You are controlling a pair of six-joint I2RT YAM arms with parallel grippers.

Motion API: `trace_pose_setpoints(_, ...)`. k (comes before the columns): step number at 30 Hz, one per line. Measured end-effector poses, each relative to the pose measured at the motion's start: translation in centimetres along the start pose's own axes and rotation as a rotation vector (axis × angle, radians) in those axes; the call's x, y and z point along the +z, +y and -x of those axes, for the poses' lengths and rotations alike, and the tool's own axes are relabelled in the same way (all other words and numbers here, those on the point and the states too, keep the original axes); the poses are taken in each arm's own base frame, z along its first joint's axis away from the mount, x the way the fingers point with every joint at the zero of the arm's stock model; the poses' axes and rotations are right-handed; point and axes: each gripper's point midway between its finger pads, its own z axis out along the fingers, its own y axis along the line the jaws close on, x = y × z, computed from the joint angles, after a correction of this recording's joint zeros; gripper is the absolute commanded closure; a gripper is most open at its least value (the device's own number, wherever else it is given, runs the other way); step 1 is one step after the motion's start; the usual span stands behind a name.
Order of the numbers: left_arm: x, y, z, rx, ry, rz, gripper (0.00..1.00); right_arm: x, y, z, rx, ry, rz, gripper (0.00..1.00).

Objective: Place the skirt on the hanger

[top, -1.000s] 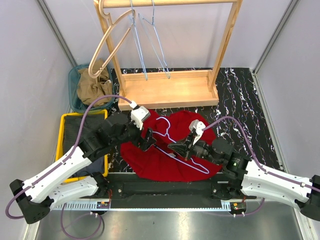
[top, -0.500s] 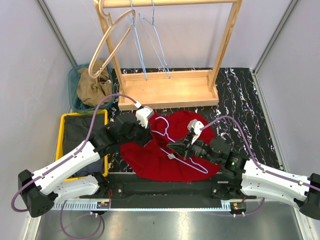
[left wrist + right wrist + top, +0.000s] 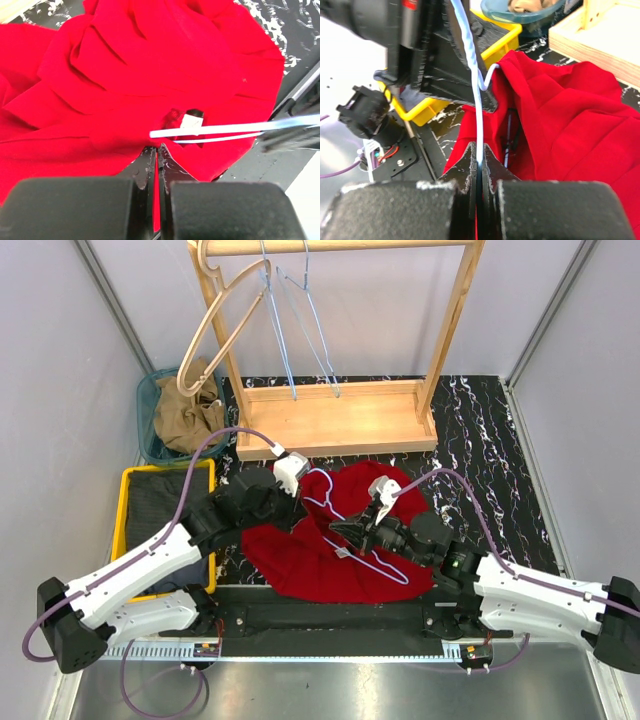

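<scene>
Two grippers meet over the red skirt, and both are shut tight. The left gripper has its fingers squeezed together with a thin fold of the skirt's near edge pinched between them. The right gripper is clamped on the white wire hanger, whose wire runs straight out from between its fingertips towards the black wrist of the left arm.

Seen from the left wrist, the wire crosses just above a small white label on the cloth. From overhead, the hanger lies slantwise across the top of the skirt, hook end towards the back.

The skirt sits rumpled and spread out on the black marbled table top, between the two arms and just in front of the wooden rack. Two more wire hangers dangle from the rack's rail, and a wooden hanger hangs at its left end. Off to the far left stands a blue basin holding tan cloth. A yellow tray sits nearer, beside the left arm.
</scene>
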Motion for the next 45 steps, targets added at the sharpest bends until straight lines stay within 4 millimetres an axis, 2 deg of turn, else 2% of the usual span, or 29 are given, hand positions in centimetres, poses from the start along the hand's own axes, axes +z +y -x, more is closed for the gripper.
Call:
trace_pose_setpoints(9,-0.3,-2.8,1.3,0.045,-0.063,-0.127,1.0,1.5,-1.6,-1.6,0.0,0.0,-0.062,1.0)
trace_pose_setpoints(12,-0.5,-3.2,1.3,0.055,-0.075,-0.149,1.0,1.9,-2.1,-2.3,0.001,-0.026,-0.072,1.0)
trace_pose_setpoints(13,-0.5,-3.2,1.2,0.056,-0.074,-0.15,0.81,2.0,-2.4,-2.7,0.001,-0.038,-0.076,1.0)
trace_pose_setpoints(15,-0.5,-3.1,0.9,0.06,-0.069,-0.147,0.66,2.2,-2.9,-3.5,-0.002,-0.061,-0.083,1.0)
trace_pose_setpoints(17,-0.4,-3.1,0.8,0.06,-0.065,-0.146,0.38,2.3,-3.5,-4.6,-0.012,-0.071,-0.093,1.0)
trace_pose_setpoints(19,-0.4,-3.0,0.6,0.069,-0.061,-0.142,0.31,2.5,-3.9,-5.4,-0.021,-0.072,-0.102,1.0)
trace_pose_setpoints(20,-0.4,-2.9,0.6,0.071,-0.059,-0.138,0.23,2.7,-4.0,-5.5,-0.026,-0.077,-0.101,1.0)
trace_pose_setpoints(25,-0.8,-1.1,0.3,0.111,-0.036,-0.045,0.09,3.6,-4.0,-5.1,-0.038,-0.146,-0.086,1.0)
trace_pose_setpoints(29,-2.3,1.1,1.8,0.16,-0.066,0.088,0.04,3.7,-3.8,-4.8,-0.036,-0.168,-0.074,1.0)
trace_pose_setpoints(31,-3.4,2.2,3.2,0.192,-0.11,0.155,0.04,3.6,-3.6,-4.4,-0.035,-0.182,-0.065,1.0)
trace_pose_setpoints(34,-4.9,2.9,4.4,0.257,-0.152,0.192,0.04,3.2,-3.1,-3.4,-0.034,-0.212,-0.046,1.0)
trace_pose_setpoints(36,-5.6,3.1,4.5,0.311,-0.156,0.194,0.04,2.8,-2.6,-2.4,-0.034,-0.235,-0.026,1.0)
trace_pose_setpoints(41,-5.7,3.3,4.3,0.424,-0.133,0.178,0.09,1.3,-1.2,0.2,-0.033,-0.29,0.022,1.0)
trace_pose_setpoints(45,-5.2,3.5,4.8,0.482,-0.134,0.184,0.1,0.2,-0.5,1.1,-0.034,-0.296,0.044,1.0)
